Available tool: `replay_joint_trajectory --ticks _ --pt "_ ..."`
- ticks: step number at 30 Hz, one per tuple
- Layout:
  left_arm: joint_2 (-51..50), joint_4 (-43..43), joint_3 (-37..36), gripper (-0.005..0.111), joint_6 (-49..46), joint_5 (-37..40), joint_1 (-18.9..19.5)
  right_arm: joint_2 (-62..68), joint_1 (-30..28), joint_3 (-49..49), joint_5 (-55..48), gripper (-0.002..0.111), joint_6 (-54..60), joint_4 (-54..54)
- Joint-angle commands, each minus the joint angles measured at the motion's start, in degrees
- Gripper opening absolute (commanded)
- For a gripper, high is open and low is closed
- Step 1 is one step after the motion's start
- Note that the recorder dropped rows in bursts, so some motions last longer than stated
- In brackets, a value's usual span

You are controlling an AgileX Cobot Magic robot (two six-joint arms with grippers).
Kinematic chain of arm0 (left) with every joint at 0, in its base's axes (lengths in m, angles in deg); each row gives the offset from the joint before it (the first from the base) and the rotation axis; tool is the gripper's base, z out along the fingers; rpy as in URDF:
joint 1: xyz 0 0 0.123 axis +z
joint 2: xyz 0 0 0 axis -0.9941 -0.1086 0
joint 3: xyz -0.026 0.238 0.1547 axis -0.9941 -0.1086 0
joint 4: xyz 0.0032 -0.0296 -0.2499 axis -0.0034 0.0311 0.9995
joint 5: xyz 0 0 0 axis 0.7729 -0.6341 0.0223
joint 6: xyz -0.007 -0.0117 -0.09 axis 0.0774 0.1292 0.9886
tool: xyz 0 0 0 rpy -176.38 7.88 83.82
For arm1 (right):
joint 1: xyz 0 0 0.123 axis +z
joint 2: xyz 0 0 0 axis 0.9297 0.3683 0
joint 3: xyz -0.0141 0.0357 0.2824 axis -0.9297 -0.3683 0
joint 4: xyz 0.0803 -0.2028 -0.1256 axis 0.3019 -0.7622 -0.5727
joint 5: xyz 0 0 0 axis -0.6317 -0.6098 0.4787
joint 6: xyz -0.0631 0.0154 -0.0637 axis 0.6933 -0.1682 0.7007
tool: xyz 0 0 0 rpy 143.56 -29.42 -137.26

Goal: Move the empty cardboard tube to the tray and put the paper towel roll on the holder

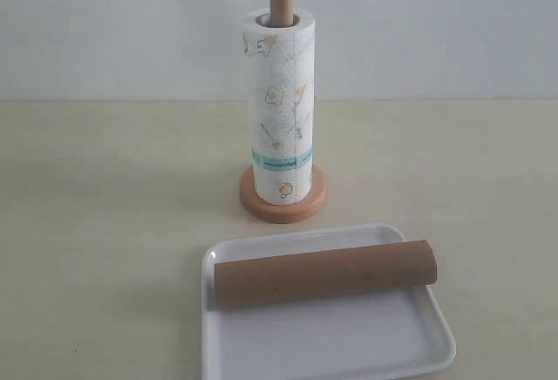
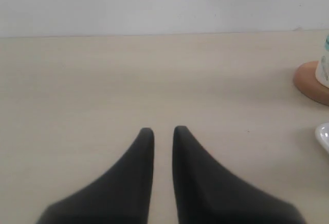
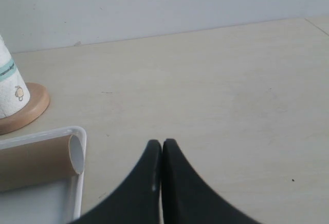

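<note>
The paper towel roll [image 1: 281, 110] stands upright on the wooden holder [image 1: 283, 206], and the dowel's rounded top pokes out above the roll. The brown cardboard tube [image 1: 324, 274] lies across the white tray [image 1: 349, 345], one end overhanging its right rim. Neither gripper shows in the exterior view. In the left wrist view my left gripper [image 2: 163, 130] hovers over bare table, its fingers a narrow gap apart and holding nothing, with the holder's base [image 2: 311, 82] off to one side. My right gripper [image 3: 162, 143] is shut and empty, beside the tray's rim [image 3: 77, 131] and the tube's open end [image 3: 31, 162].
The beige table runs to a pale wall behind the holder. In the right wrist view the holder's base [image 3: 25, 113] and the roll's lower end [image 3: 7, 85] sit beyond the tray. A corner of the tray [image 2: 324, 135] shows in the left wrist view.
</note>
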Motion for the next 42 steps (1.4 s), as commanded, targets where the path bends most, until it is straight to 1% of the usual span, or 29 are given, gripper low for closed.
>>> replay_joint_trajectory --ticks 1,4,42 --pt "0.2 0.0 -0.2 0.013 1.7 0.3 -2.6 -0.3 -0.4 0.0 0.2 0.000 0.5 0.0" --pt "0.2 0.0 -0.2 0.013 2.4 0.3 -3.5 -0.3 -0.4 0.0 0.2 0.000 0.5 0.0" --pt "0.2 -0.5 -0.2 0.013 2.7 -0.1 -3.4 -0.3 -0.4 0.0 0.3 0.000 0.3 0.0"
